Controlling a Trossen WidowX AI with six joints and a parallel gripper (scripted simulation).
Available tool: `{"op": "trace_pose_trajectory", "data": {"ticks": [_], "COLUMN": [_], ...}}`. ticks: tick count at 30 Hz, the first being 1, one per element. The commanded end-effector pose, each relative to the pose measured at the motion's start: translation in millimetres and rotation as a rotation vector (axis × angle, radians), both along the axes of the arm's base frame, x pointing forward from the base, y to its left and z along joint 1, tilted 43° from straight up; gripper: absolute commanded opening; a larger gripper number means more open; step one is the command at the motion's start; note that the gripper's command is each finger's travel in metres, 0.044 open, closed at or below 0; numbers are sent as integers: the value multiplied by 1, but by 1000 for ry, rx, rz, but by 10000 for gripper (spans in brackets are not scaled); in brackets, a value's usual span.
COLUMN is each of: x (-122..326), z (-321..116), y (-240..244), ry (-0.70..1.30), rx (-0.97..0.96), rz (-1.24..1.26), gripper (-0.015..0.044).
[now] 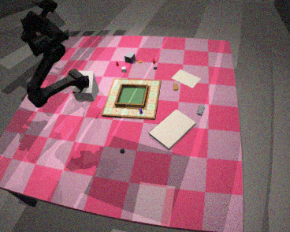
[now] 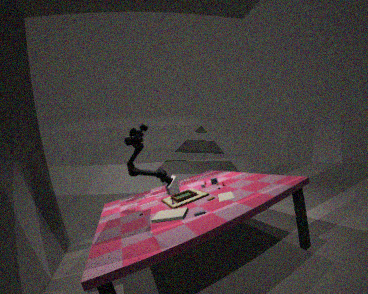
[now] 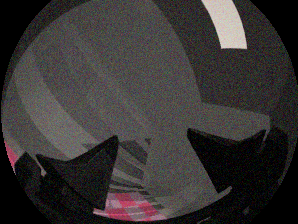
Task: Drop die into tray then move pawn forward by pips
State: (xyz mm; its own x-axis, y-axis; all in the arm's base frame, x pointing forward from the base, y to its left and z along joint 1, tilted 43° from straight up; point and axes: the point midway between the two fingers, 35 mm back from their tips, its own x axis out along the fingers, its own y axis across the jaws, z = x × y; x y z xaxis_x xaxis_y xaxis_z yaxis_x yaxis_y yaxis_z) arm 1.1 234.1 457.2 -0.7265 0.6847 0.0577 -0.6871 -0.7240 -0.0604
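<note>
The board [image 1: 109, 111] [image 2: 174, 202] lies mid-table, a ring of squares around a green dice tray [image 1: 132, 95] [image 2: 186, 194]. A small purple pawn [image 1: 140, 111] stands on the board's near side. A small white cube [image 1: 124, 69], apparently the die, lies on the cloth behind the board. A larger grey cube [image 1: 129, 58] sits beyond it. My gripper [image 1: 89, 86] [image 2: 171, 183] [image 3: 153, 136] is raised high at the far left, pointing out at the room. It is open, and the wrist view shows nothing between its fingers.
Two pale cards [image 1: 172, 128] [image 1: 186, 78] lie right of the board. An orange block [image 1: 176, 86] and a grey block [image 1: 201, 110] lie near them. Small red [image 1: 117, 63] and orange [image 1: 140, 61] pieces sit at the back. A dark bit [image 1: 122, 151] lies in front.
</note>
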Motion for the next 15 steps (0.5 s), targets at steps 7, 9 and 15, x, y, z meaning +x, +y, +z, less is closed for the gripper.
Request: {"op": "trace_pose_trajectory", "data": {"ticks": [7,9,15], "x": [55,76,122], "z": [-21,-34,-84], "y": [60,80,126], "ry": [277,369,528], "rx": [-156,-219,-353], "rz": [-141,-200,-379], "gripper": [275,275,275]}}
